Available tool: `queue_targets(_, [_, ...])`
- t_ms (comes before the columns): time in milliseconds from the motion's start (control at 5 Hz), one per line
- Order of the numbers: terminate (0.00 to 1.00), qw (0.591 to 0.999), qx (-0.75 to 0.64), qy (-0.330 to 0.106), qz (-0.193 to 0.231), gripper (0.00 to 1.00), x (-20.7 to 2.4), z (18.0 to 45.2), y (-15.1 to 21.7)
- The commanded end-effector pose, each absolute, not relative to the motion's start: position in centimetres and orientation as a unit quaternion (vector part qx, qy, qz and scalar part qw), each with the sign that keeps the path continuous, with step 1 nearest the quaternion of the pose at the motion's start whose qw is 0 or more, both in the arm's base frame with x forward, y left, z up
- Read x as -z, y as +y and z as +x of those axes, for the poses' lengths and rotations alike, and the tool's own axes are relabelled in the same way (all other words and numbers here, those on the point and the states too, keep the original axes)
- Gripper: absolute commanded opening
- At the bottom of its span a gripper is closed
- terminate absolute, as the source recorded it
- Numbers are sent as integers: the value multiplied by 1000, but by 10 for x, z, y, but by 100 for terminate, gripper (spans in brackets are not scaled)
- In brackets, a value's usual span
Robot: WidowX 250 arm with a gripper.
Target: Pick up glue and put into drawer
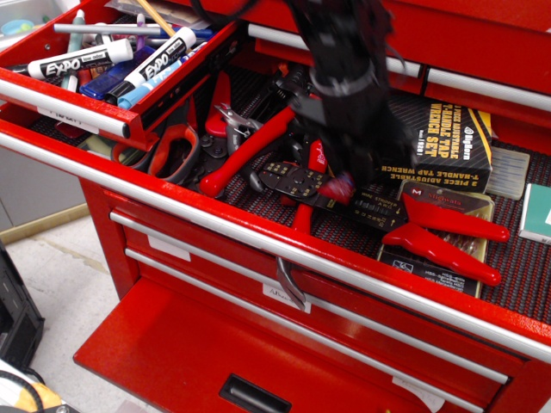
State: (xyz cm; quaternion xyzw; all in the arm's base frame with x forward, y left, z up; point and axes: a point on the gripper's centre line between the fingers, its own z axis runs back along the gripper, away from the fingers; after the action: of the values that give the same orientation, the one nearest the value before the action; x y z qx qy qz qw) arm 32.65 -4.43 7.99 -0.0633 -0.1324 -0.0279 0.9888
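The glue point(339, 186) is in my gripper, being lifted off the tools in the wide open drawer of the red tool chest. Only a small red and purple end of it shows under my arm. My black gripper point(344, 176) is closed on the glue, blurred by motion. Its fingers hold the tube, but their spacing is hidden. A smaller open drawer point(60, 107) at the upper left holds white Expo markers point(82, 60) and pens.
Red-handled pliers point(448, 232) lie on a flat case to the right of the glue. A long red-handled tool point(250, 151) and scissors point(172, 146) lie to its left. A black tap wrench box point(448, 142) sits behind. A low drawer point(189, 353) stands open at the bottom.
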Motion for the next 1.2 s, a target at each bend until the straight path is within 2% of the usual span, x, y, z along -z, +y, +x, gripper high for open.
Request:
queue_targets(0, [0, 993, 61, -105, 1, 0, -175, 321, 40])
queue_targets(400, [0, 982, 112, -134, 69, 0, -182, 332, 134])
queue_targets(600, [0, 976, 111, -155, 105, 0, -183, 335, 165])
queue_targets(800, [0, 975, 118, -163, 98, 100, -183, 335, 172])
queue_targets(1000, [0, 975, 118, -163, 98, 100, -183, 335, 172])
